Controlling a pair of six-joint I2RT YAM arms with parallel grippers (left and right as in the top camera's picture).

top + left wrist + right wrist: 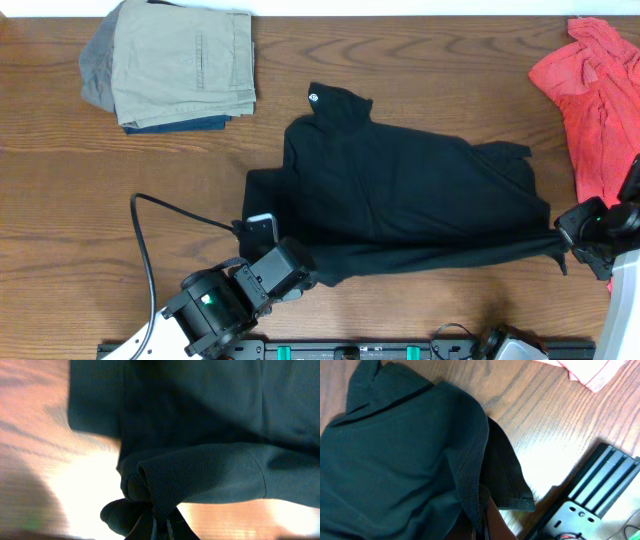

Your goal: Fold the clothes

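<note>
We see the black shirt spread across the middle of the overhead frame on the wooden table, its collar and small white logo toward the upper left. The left gripper, lower left of centre, is closed on the shirt's lower left corner; in the left wrist view the fabric bunches into the pinch at the bottom edge. The right gripper, at the right edge, is closed on the shirt's right end, where the cloth draws to a narrow point. A stack of folded clothes lies at the upper left and a red shirt at the upper right, both apart from the black one.
</note>
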